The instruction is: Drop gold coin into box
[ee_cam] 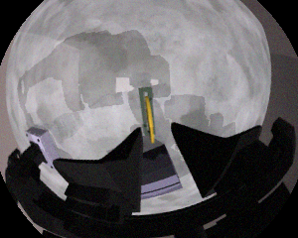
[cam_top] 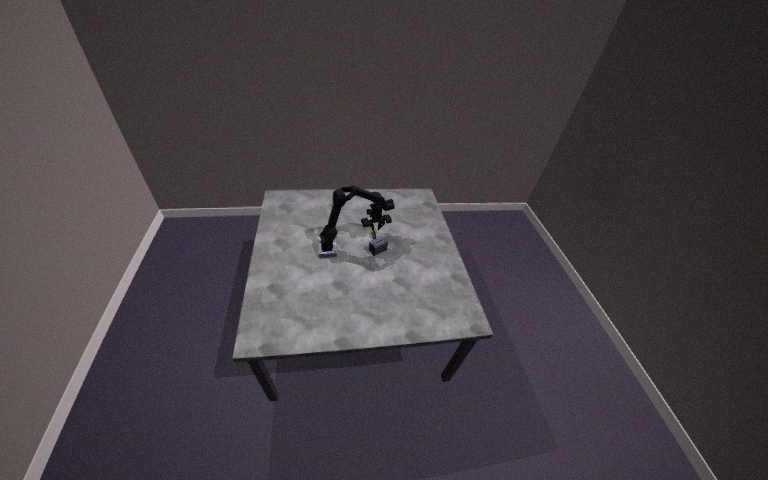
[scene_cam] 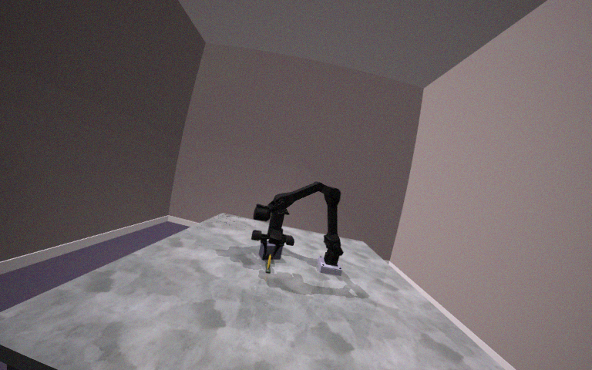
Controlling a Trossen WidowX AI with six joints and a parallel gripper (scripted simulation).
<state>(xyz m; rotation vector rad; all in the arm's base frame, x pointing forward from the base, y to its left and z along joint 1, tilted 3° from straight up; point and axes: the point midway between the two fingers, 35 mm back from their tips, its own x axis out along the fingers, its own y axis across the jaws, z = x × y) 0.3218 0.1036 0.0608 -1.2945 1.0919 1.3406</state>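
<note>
The gold coin stands upright on its edge in the dark-green holder on the table. The grey box sits right beside the holder. My gripper points down and hangs just above the coin. Its fingers stand partly apart with nothing between them. In the wrist view the coin's thin edge lines up with the gap between the fingers, farther out. The box's slot shows as a thin dark line.
The arm's base stands on a pale mount close to the box. The grey marbled table stretches wide all around, with a purple floor and walls beyond.
</note>
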